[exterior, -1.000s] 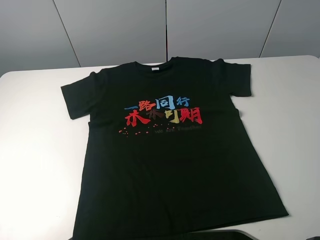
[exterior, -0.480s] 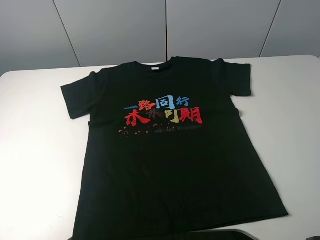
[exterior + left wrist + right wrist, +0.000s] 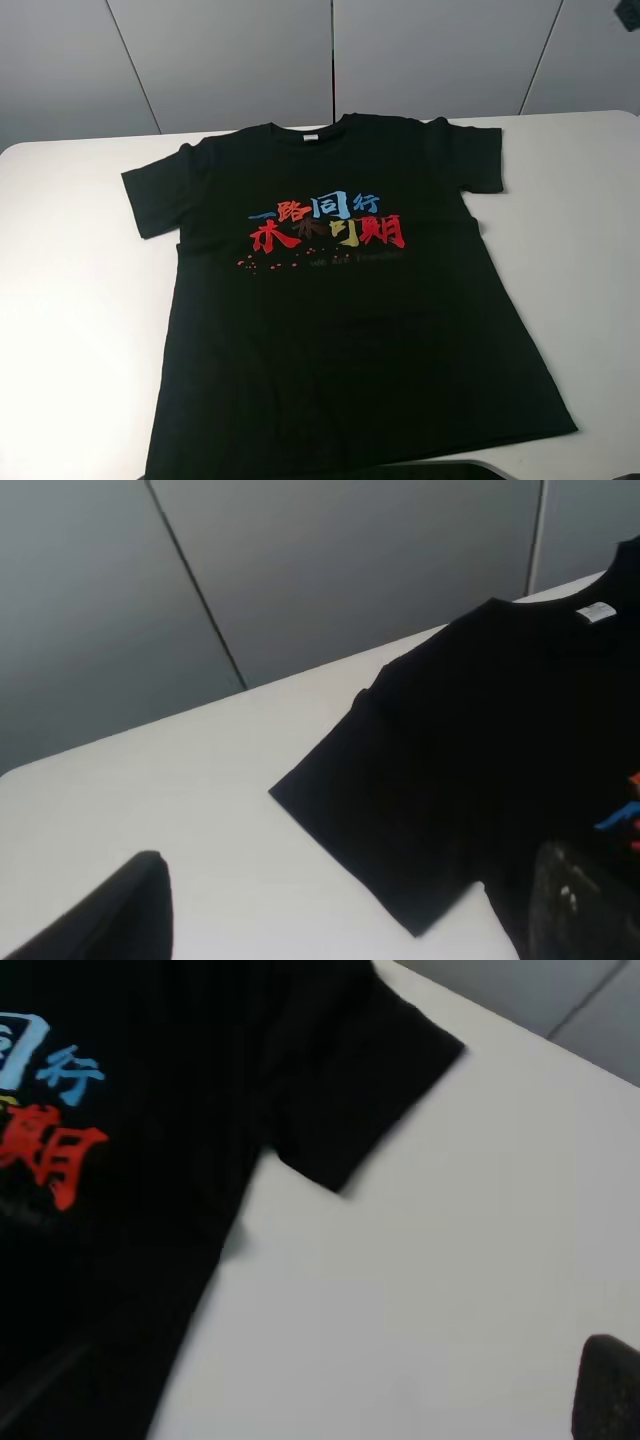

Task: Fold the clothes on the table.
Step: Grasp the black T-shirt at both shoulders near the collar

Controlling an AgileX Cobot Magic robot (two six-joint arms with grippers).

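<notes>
Black T-shirt [image 3: 340,300] laid flat, print up, at the middle of the white table [image 3: 70,300].
Left claw [image 3: 357,910] is seen with fingers wide apart; the right claw [image 3: 608,1390] is wide open too.

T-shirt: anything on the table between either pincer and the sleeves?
Nothing visible. The T-shirt lies flat on the table; in both wrist views only bare tabletop borders the left sleeve and the right sleeve.
</notes>
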